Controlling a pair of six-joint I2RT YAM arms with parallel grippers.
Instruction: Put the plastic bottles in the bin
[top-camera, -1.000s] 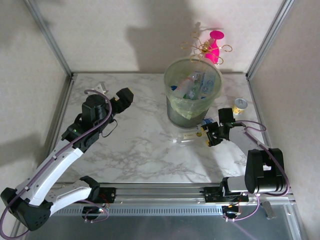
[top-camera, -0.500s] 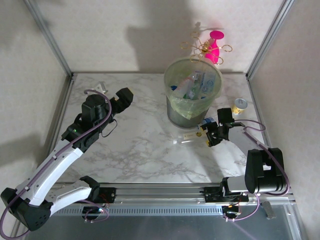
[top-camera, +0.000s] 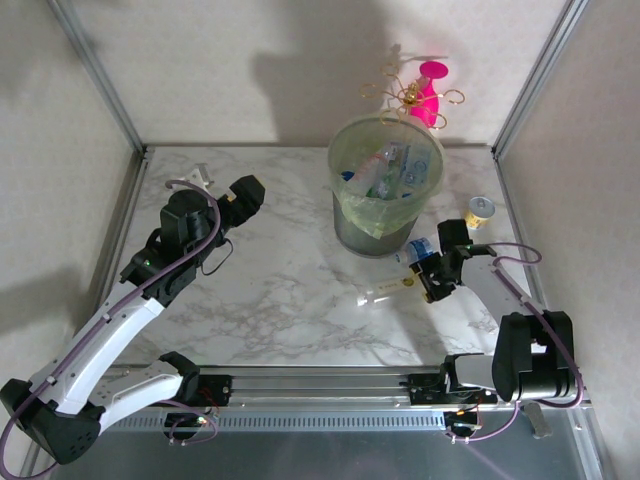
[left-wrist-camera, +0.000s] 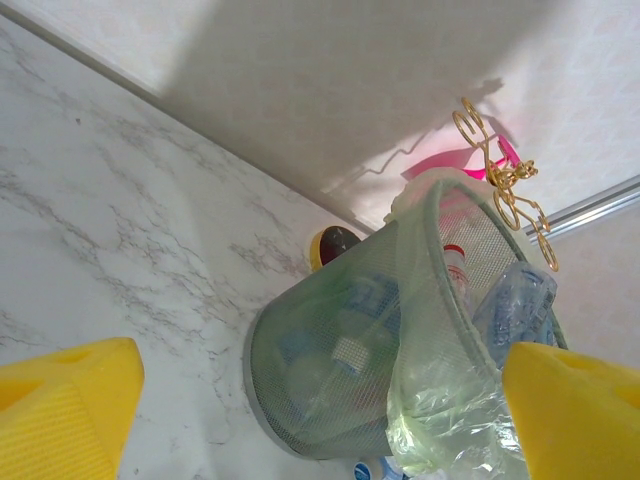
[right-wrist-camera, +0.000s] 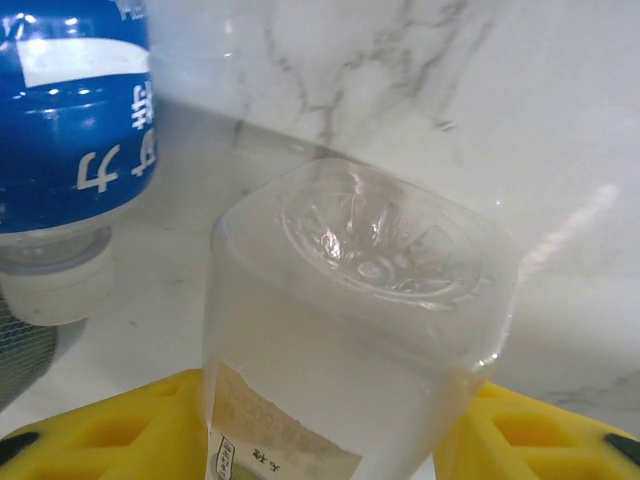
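Your left gripper (top-camera: 246, 190) hangs over the marble table (top-camera: 280, 300) at about nine o'clock from the bin (top-camera: 358, 232). In the left wrist view its yellow pads (left-wrist-camera: 60, 405) stand wide apart with nothing between them. The bin stands upright toward the back of the table, and its bag-lined mouth holds several bottles (top-camera: 385, 170). A pink-and-gold ornament (top-camera: 425, 92) sits at one o'clock from the bin, against the back wall. At five o'clock from the bin, a blue-labelled bottle (top-camera: 418, 249) lies on its side just beside the base. A little farther out on the same bearing, your right gripper (top-camera: 430, 278) is clamped on a clear bottle (top-camera: 385, 292), whose neck points toward eight o'clock. In the right wrist view the yellow fingers (right-wrist-camera: 110, 425) press either side of that bottle. You cannot tell whether it touches the table. A silver-topped can (top-camera: 480, 208) stands at three o'clock from the bin.
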